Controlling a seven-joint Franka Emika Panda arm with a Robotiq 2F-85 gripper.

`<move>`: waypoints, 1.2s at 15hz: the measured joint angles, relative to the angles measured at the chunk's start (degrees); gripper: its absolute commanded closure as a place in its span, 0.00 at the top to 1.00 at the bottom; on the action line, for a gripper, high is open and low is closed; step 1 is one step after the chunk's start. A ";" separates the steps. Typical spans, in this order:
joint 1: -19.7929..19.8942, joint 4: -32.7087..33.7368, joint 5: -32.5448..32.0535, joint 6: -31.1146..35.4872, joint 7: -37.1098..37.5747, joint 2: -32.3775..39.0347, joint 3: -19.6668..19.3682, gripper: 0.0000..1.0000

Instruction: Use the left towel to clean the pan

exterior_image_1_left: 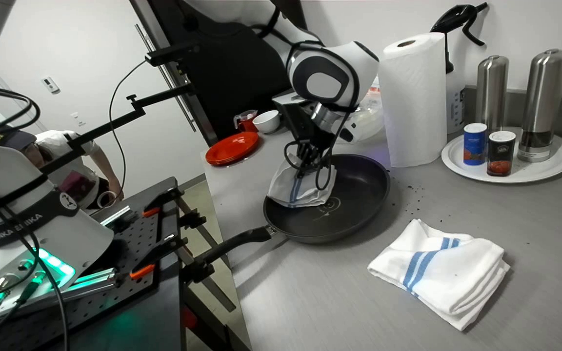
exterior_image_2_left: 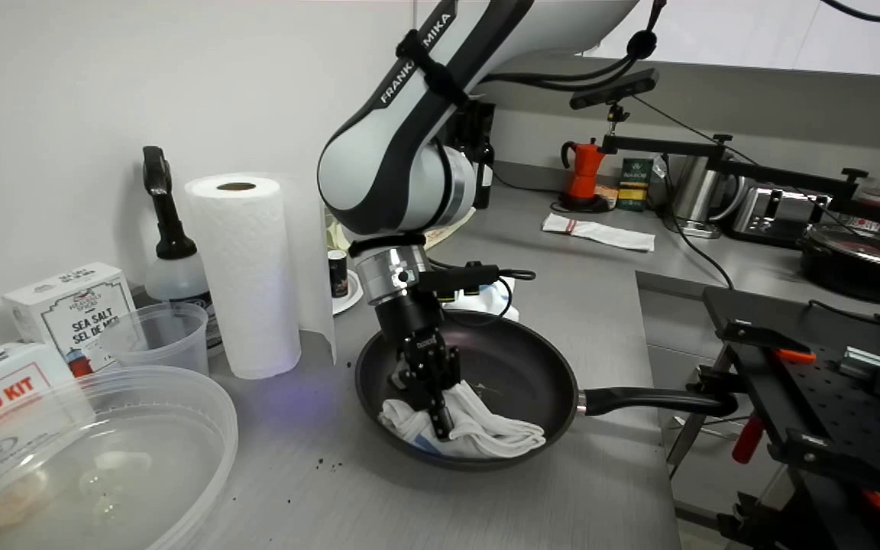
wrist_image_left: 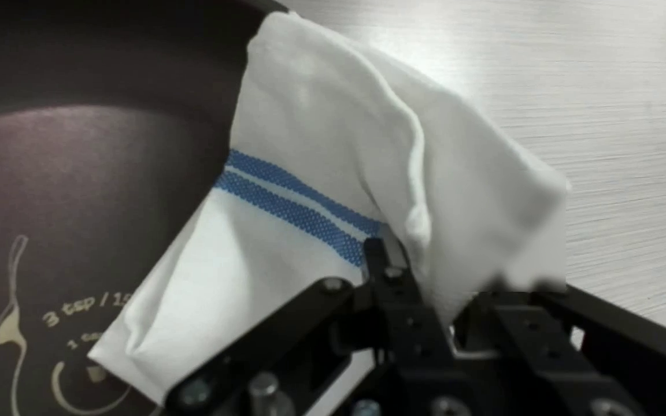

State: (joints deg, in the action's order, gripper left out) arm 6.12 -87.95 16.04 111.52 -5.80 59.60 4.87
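The left towel, a white folded cloth with a pair of blue stripes, lies in the pan in both exterior views [exterior_image_1_left: 281, 189] [exterior_image_2_left: 497, 431]. It fills much of the wrist view [wrist_image_left: 304, 104]. The pan is round and black with a long handle, on the grey counter [exterior_image_1_left: 359, 204] [exterior_image_2_left: 520, 367]; its dark inside shows in the wrist view [wrist_image_left: 119, 173]. My gripper [exterior_image_1_left: 305, 168] [exterior_image_2_left: 436, 420] points down into the pan near its wall. Its fingers [wrist_image_left: 440, 277] are closed on a bunched fold of the towel. Cloth hides part of one finger, and the towel drapes over the rim.
Another folded white towel with blue stripes [exterior_image_1_left: 437, 273] lies on the counter. A paper towel roll [exterior_image_1_left: 412, 102] [exterior_image_2_left: 245, 275] stands close to the pan. A white plate [exterior_image_1_left: 561, 156] holds shakers. Dark crumbs [exterior_image_1_left: 415, 200], a red plate [exterior_image_1_left: 232, 147] and a clear tub [exterior_image_2_left: 203, 458] are nearby.
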 measured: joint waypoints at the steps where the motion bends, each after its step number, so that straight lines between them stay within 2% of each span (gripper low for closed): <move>1: 0.00 0.30 -0.01 0.00 0.00 0.37 0.00 0.04; 11: 0.02 2.47 -1.54 2.05 0.00 3.35 -1.22 0.04; 18: 0.16 3.85 -7.27 2.37 0.00 3.55 -4.60 0.04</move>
State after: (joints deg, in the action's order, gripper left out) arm 6.28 -84.10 8.77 113.89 -5.80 63.15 0.27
